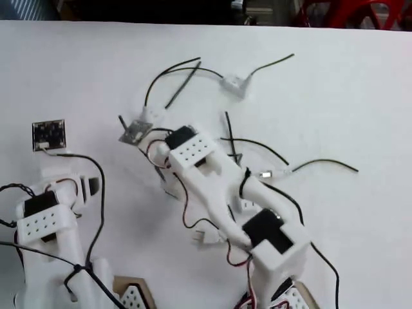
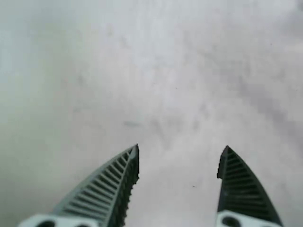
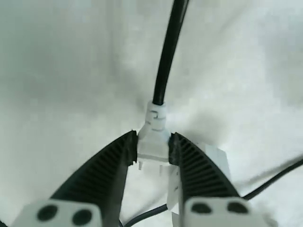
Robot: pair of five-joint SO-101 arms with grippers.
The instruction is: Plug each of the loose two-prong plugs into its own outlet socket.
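left gripper (image 2: 182, 151): nearest, at near-left; fingers apart, nothing between, above bare table (image 2: 142, 66)
right arm (image 1: 212, 174): stretched across table centre toward the far side
right gripper (image 3: 152, 135): clamped on white two-prong plug (image 3: 154, 144), gripping the body sides
black cable (image 3: 168, 52): leaves the held plug's far end, runs away from the fingers
prongs: short, at the plug end facing back toward the wrist
white block (image 3: 215, 158): just beside the held plug, half hidden behind one finger; possibly an outlet socket, too covered to confirm
second plug (image 1: 265, 174): loose on the table just left of the right arm, prongs pointing left
far connector (image 1: 234, 84): white piece near the far edge, thin cables leaving both ends
step: first plug grasped, not yet seated; second plug untouched
next: calls for turning the held plug so prongs face a socket's slots, lining up square, then a straight push; free left gripper likely needed to brace the socket against sliding
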